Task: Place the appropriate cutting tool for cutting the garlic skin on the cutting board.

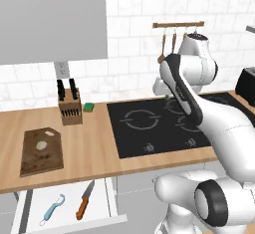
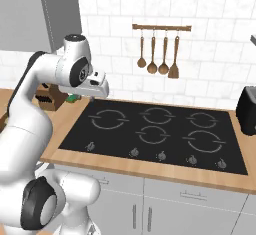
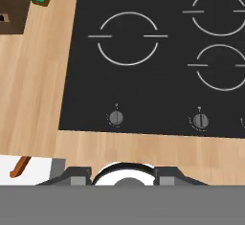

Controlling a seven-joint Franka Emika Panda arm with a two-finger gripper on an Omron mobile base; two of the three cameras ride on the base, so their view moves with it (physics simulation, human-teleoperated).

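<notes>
- Below the counter, the cutting tool (image 1: 85,200) lay in an open drawer (image 1: 107,198) beside a peeler (image 1: 52,210), still ungrasped.
- Garlic (image 1: 42,145) sat on the cutting board (image 1: 30,164).
- High over the cooktop (image 1: 159,126), the gripper's finger state could not be told.

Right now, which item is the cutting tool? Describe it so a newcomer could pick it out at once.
Start at the wooden counter left of the black cooktop; below its front edge a white drawer stands open. Two tools lie inside. The knife is the right one, with an orange-brown handle and short grey blade, unlike the blue-handled peeler beside it.
</notes>
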